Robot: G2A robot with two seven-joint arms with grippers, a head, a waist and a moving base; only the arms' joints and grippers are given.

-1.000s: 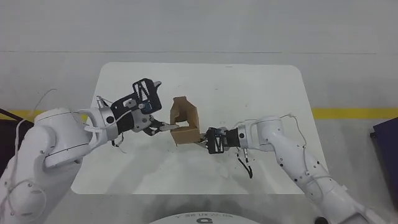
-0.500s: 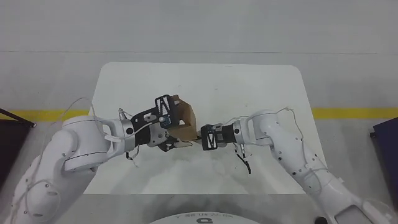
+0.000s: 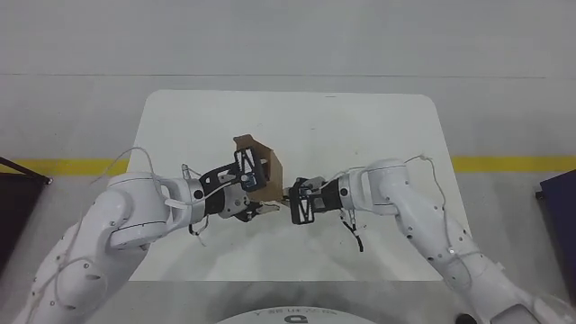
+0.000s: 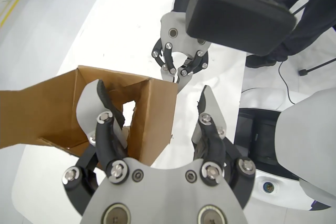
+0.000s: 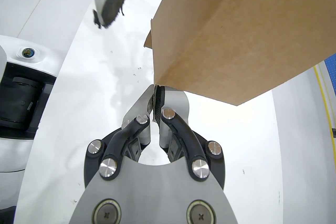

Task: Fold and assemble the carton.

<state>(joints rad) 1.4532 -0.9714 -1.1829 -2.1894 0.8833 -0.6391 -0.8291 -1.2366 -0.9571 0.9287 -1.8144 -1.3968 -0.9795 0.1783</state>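
A brown carton point(image 3: 267, 164) stands partly opened near the middle of the white table, its top flaps up. My right gripper point(image 5: 156, 95) is shut on the carton's point(image 5: 236, 38) lower corner edge and holds it lifted off the tabletop. It also appears as the right gripper point(image 4: 178, 78) at that corner in the left wrist view. My left gripper point(image 4: 151, 87) is open and straddles one wall of the carton point(image 4: 155, 114), with one finger point(image 4: 105, 99) inside the box and the other outside. From above, the left gripper point(image 3: 261, 205) and right gripper point(image 3: 290, 202) face each other at the carton's near side.
The white table point(image 3: 378, 126) has free room all round the carton, most of it at the back and right. A thin black cable point(image 3: 355, 234) hangs from the right arm over the table's front part.
My left arm has swung in toward the carton and now has a wall between its open fingers. The carton has shifted a little to the left and tilted. The right gripper has kept its hold.
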